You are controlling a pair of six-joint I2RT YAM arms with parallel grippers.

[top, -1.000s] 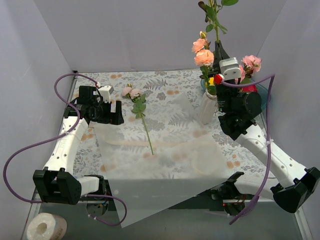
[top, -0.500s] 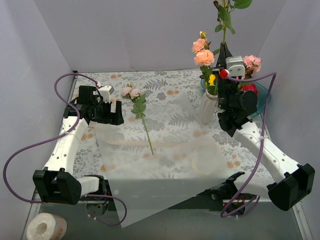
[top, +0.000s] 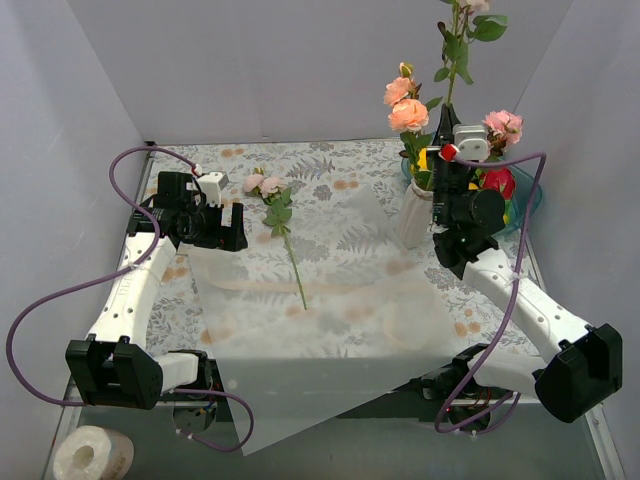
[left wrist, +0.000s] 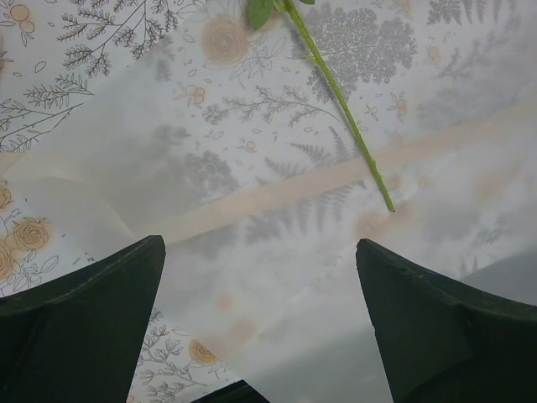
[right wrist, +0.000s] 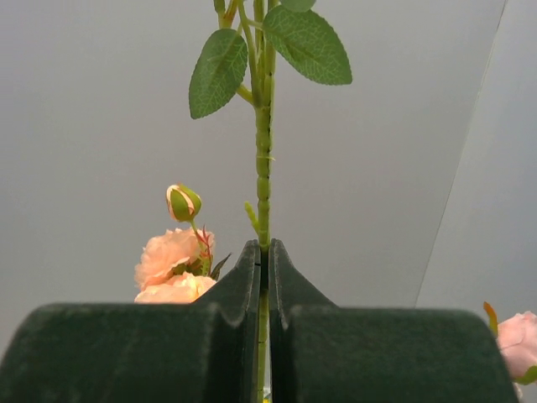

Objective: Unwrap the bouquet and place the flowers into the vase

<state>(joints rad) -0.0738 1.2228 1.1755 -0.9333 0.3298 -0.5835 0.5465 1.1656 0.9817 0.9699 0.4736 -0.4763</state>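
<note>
- The wrapping paper (top: 330,330) lies spread flat, so we are moving flowers across.
- The vase (top: 414,215), back right, holds roses.
- Our right gripper (right wrist: 263,252) pinches an upright stem (right wrist: 263,151) high beside them; next we lower it in.
- Our left gripper (left wrist: 260,252) gapes empty over the paper.
- One rose (top: 272,205) lies on the paper.

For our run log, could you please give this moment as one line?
right gripper: shut on flower stem | left gripper: open, empty | vase: flowers inside
</note>
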